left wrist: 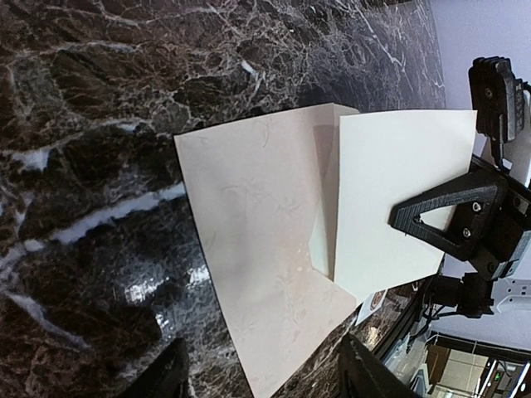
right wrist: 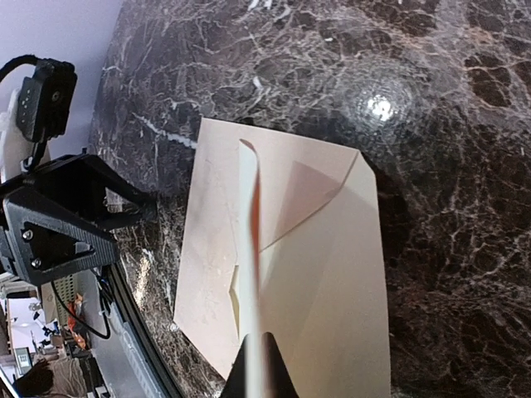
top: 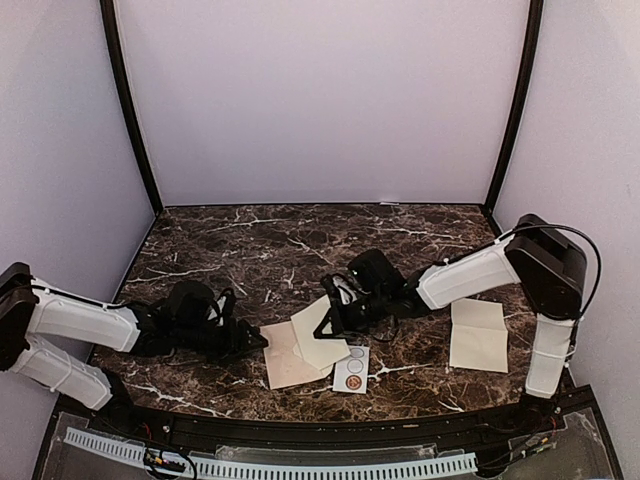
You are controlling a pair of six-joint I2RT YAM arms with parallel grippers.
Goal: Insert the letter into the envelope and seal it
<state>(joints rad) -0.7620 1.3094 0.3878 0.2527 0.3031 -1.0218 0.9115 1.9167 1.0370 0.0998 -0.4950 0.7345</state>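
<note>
The right end effector is clenched on the plain cream-white creased letter, pinching one edge and holding it tilted over the pinkish-tan paper envelope. The envelope lies flat on the dark marble worktop with its pointed flap open. The left end effector is released, its fingers spread either side of the envelope's near corner. The letter hides the envelope's mouth, so whether its lower edge has entered the pocket cannot be told.
</note>
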